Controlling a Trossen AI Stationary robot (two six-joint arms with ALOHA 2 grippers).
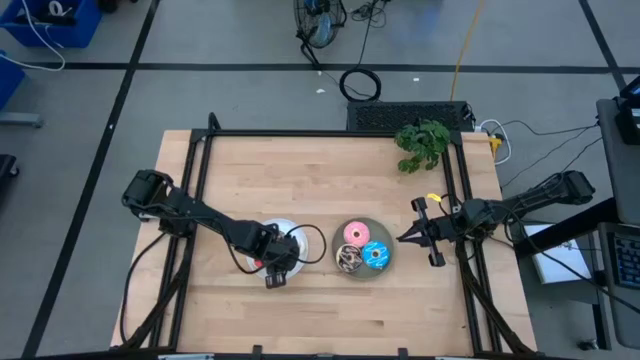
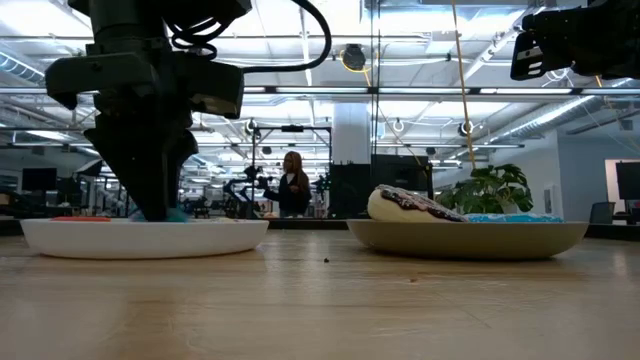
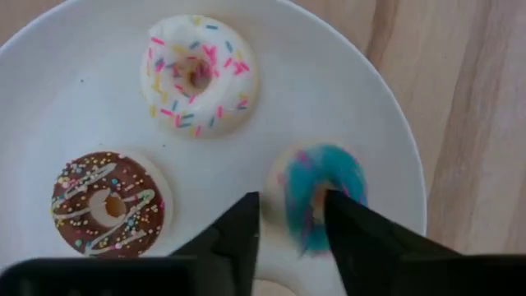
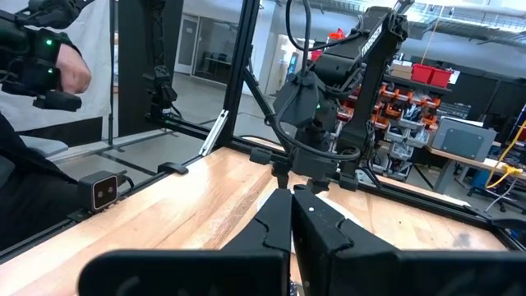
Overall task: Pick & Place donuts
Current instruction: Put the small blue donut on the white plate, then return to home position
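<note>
- Over the white plate [image 1: 290, 232], on the left half of the table [image 1: 300, 300], you have the left gripper [image 3: 292, 215] lowered right down onto the dish.
- Your left jaws are spread and straddle one side of the small blue donut [image 3: 320, 197], one finger in its hole and one outside it; it looks blurred in the left wrist view, so you cannot be sure whether it is pinched yet.
- On the same white plate you can see the white sprinkled donut [image 3: 197, 74] and the small brown donut [image 3: 107, 205], both lying flat and apart from the blue one.
- A sliver of something red [image 1: 254, 264] shows at the plate's edge beside the gripper in the high view.
- Just right of the white plate sits the grey plate [image 1: 355, 272], carrying the pink donut [image 1: 355, 234], the larger blue donut [image 1: 376, 254] and the brown-sprinkled donut [image 1: 349, 260], packed close together.
- Further right of the grey plate, your right gripper [image 1: 405, 237] hovers above the table with its jaws pressed together, tips pointing toward the grey plate.
- At the table's back edge, toward the right, stands a green plant [image 1: 422, 143].
</note>
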